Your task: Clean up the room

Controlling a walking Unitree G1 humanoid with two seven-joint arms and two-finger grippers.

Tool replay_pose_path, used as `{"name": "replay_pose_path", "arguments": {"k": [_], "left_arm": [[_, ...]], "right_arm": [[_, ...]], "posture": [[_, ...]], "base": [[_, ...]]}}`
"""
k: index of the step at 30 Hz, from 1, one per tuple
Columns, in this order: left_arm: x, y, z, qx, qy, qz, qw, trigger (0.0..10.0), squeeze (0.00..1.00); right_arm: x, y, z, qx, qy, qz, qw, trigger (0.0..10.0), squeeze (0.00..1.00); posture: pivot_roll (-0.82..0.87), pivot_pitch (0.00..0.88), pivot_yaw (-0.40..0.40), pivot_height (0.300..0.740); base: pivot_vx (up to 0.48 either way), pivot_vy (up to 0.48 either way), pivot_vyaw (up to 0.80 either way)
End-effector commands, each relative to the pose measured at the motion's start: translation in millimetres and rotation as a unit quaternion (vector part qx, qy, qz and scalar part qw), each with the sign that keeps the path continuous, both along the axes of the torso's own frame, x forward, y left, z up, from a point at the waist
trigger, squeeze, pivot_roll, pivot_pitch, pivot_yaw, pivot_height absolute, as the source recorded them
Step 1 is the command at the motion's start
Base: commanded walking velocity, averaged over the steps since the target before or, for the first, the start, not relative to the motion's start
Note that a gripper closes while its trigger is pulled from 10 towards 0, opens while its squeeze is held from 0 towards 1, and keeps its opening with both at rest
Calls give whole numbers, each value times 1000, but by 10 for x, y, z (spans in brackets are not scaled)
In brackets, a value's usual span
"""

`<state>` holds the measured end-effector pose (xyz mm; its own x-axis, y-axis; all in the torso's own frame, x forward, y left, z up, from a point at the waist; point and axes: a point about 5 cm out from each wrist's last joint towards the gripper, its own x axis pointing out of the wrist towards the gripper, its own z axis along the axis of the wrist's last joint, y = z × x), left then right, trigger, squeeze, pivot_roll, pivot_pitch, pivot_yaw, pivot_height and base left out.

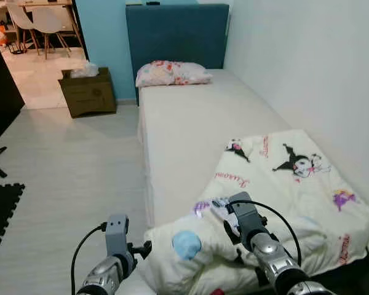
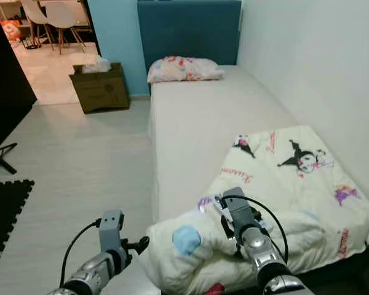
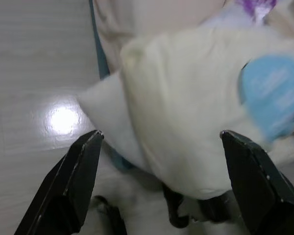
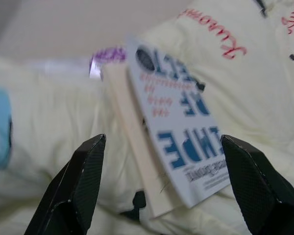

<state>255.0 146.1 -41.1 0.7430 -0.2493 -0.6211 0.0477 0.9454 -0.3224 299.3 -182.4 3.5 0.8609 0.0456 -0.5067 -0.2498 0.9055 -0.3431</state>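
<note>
1. While a book (image 4: 176, 142) lies on the crumpled blanket (image 1: 295, 184) at the bed's (image 1: 184, 123) foot, tidying barely begun.
2. Right tool (image 4: 161, 186) spread wide around the book, not yet gripping.
3. Left tool (image 3: 161, 181) wide at the blanket's corner, empty.

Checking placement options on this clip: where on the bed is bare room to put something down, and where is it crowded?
Free: the bare mattress between the pillow at the headboard and the cartoon-print blanket. Crowded: the near end, where the bunched blanket carries a book, with the right gripper open over it and the left gripper open at the corner.
</note>
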Motion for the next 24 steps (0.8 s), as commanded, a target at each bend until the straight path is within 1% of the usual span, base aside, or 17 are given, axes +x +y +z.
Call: {"name": "replay_pose_path", "arguments": {"k": [1,2,3,4,5,6,7,9,14,15,16,17,18,21,22,23,24], "left_arm": [[-67,-21,-48,2,9,-10,1000,10000,0],[-83,-17,-59,2,11,-12,1000,10000,0],[-83,-17,-59,2,11,-12,1000,10000,0],[-105,-10,-75,4,15,-14,1000,10000,0],[-127,-3,-89,5,17,-15,1000,10000,0],[-127,-3,-89,5,17,-15,1000,10000,0],[-155,8,-107,7,21,-17,1000,10000,0],[-172,14,-117,7,22,-18,1000,10000,0],[-193,18,-130,8,24,-20,999,10000,0],[-207,21,-139,9,26,-22,999,10000,0],[-237,31,-157,11,28,-26,999,10000,0],[-247,36,-162,11,29,-27,999,10000,0],[-247,36,-162,11,29,-27,999,10000,0],[-293,65,-188,13,33,-30,999,10000,0],[-293,65,-188,13,33,-30,999,10000,0],[-318,82,-201,15,36,-31,999,10000,0],[-346,103,-216,17,38,-32,999,10000,0]], "right_arm": [[-3,11,-6,-31,-1,20,999,10000,0],[-5,23,-9,-51,-2,33,998,10000,0],[-5,23,-9,-51,-2,33,998,10000,0],[-14,34,-22,-93,-2,58,994,10000,0],[-23,37,-32,-122,-2,73,990,10000,0],[-23,37,-32,-122,-2,73,990,10000,0],[-27,31,-35,-157,-6,85,984,10000,0],[-8,20,-13,-171,-15,82,982,10000,0],[43,33,52,-158,-37,76,984,10000,0],[70,85,95,-120,-51,79,988,10000,0],[120,182,190,-44,-75,89,992,10000,0],[136,211,224,-22,-85,93,992,10000,0],[136,211,224,-22,-85,93,992,10000,0],[210,272,366,51,-108,98,988,10000,0],[210,272,366,51,-108,98,988,10000,0],[233,286,412,65,-116,101,986,10000,0],[256,289,443,59,-120,105,985,10000,0]], "posture": [[-103,0,-7,610],[-102,0,-6,605],[-102,0,-6,605],[-102,0,-5,600],[-100,0,-5,600],[-100,0,-5,600],[-99,0,-5,600],[-94,0,-5,600],[-91,0,-4,600],[-86,0,-3,600],[-81,0,-1,600],[-81,0,-1,600],[-81,0,-1,600],[-74,23,2,600],[-74,23,2,600],[-69,38,4,600],[-63,55,4,600]], "base": [[0,0,0],[0,0,0],[0,0,0],[0,0,0],[0,0,0],[0,0,0],[0,0,0],[0,0,0],[0,0,0],[0,0,0],[0,0,0],[0,0,0],[0,0,0],[0,0,0],[0,0,0],[0,0,0],[0,0,0]]}}
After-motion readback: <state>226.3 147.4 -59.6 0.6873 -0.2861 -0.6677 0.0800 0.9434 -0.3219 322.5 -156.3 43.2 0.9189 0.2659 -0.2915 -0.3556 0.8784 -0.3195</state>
